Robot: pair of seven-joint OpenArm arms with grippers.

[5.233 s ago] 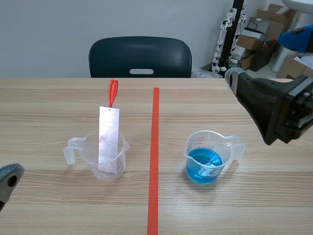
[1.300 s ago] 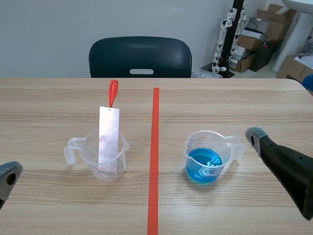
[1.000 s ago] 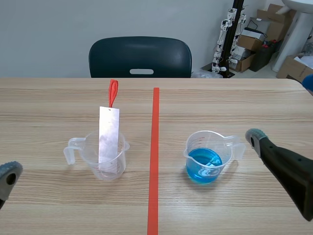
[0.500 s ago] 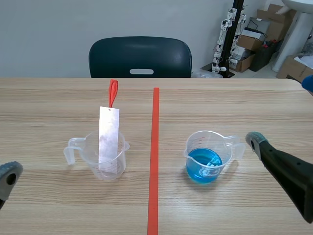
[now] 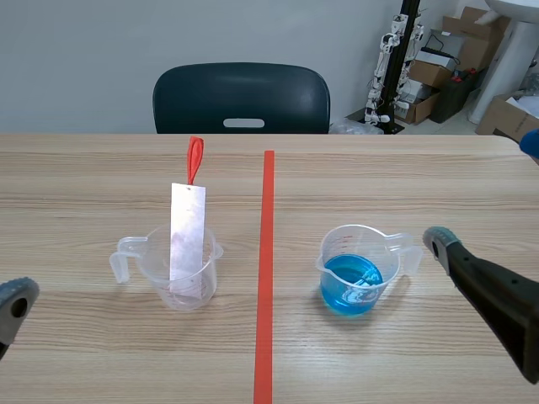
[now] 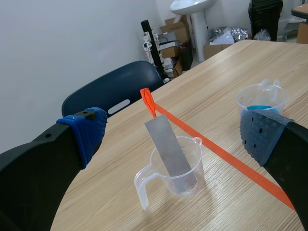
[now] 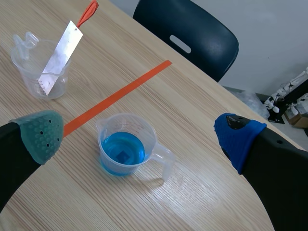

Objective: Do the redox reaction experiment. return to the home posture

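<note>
A clear beaker [image 5: 187,278] stands left of the tape line with a grey metal strip [image 5: 186,236] leaning in it, a red tag [image 5: 194,160] at the strip's top. Right of the line, a second clear beaker [image 5: 360,268] holds blue liquid. My left gripper [image 6: 173,130] is open, low at the near left, well back from the strip beaker [image 6: 179,166]. On the other side, my right gripper [image 7: 138,134] is also open, near and to the right of the blue-liquid beaker [image 7: 126,150]. Neither gripper holds anything.
An orange-red tape line [image 5: 265,269] runs down the table's middle. A dark chair [image 5: 242,97] stands behind the far edge. Boxes and clutter [image 5: 438,67] sit on the floor at the back right. Bare wood lies between the beakers and the near edge.
Five seconds ago the right arm stood raised at the upper right; it has since dropped low beside the blue-liquid beaker. Over the last second it barely shifts. Beakers and left arm are still.
</note>
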